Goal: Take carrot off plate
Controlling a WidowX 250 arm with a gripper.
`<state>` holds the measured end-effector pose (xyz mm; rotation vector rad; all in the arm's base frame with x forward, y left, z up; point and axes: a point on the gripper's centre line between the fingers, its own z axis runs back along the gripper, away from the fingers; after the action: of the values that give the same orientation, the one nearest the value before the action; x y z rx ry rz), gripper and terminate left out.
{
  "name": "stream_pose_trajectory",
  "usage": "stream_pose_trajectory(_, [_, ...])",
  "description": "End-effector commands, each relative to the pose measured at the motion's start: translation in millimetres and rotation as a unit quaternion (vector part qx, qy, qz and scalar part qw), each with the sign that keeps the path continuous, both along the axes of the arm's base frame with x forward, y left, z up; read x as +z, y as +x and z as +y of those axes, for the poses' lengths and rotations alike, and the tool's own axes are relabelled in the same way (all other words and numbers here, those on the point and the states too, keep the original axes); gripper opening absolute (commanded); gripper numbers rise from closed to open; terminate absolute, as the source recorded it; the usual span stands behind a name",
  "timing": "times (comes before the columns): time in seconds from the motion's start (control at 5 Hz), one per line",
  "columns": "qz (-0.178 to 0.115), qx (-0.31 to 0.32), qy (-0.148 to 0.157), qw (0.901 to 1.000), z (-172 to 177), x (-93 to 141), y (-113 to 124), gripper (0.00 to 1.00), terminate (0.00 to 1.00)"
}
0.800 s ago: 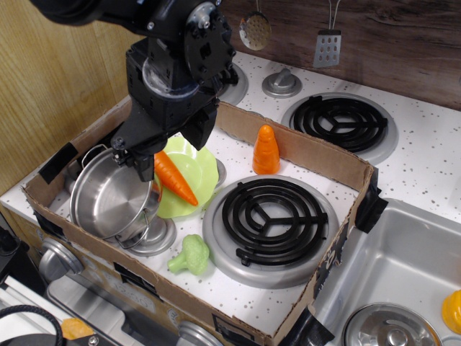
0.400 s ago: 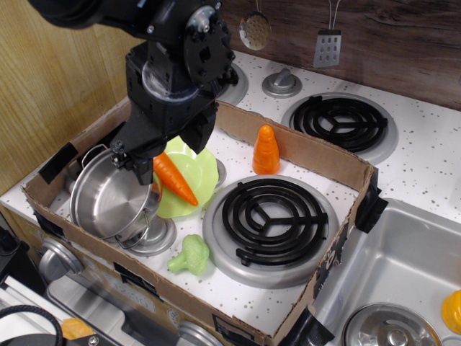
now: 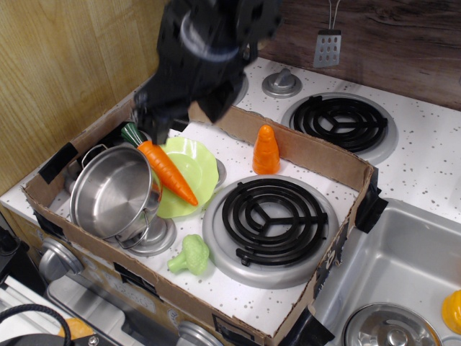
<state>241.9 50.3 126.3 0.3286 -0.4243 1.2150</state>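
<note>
The carrot (image 3: 166, 171) lay on a slant across the lime-green plate (image 3: 194, 169), its long axis running from 10 o'clock to 4 o'clock. The dark green stem end sat high at the 10 o'clock end, right under the black claw (image 3: 153, 127), and the orange tip pointed down toward 4 o'clock, reaching the plate's near rim. The stem end was lifted over the gap between plate and steel pot (image 3: 114, 193); whether the tip touched the dish could not be told. The claw hung blurred at the stem end, and whether its fingers were clamped on the stem or spread could not be told from this view.

The pot stood just beside the plate at 9 o'clock, its rim close under the carrot's upper half. A stubby ridged orange cone (image 3: 266, 150) stood upright at 3 o'clock of the plate, apart from it. A light-green broccoli toy (image 3: 190, 254) lay at 6 o'clock, near the black coil burner (image 3: 273, 220). A cardboard wall (image 3: 302, 155) fenced all this in on the speckled white bench (image 3: 432, 173), which also carried a second burner (image 3: 338, 120) at the far right.
</note>
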Motion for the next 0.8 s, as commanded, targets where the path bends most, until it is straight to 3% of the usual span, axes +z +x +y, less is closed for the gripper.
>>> stream_pose_trajectory(0.0, [-0.024,-0.044,0.012,0.9987,43,17,41,1.0,0.0])
stream_pose_trajectory(0.2, [-0.046,-0.06,0.029,0.9967,66,14,51,1.0,0.0])
stream_pose_trajectory(0.4, [-0.038,-0.067,0.0,0.997,89,7,53,1.0,0.0])
stream_pose_trajectory(0.6, [-0.027,-0.028,-0.015,0.9991,105,-4,49,1.0,0.0])
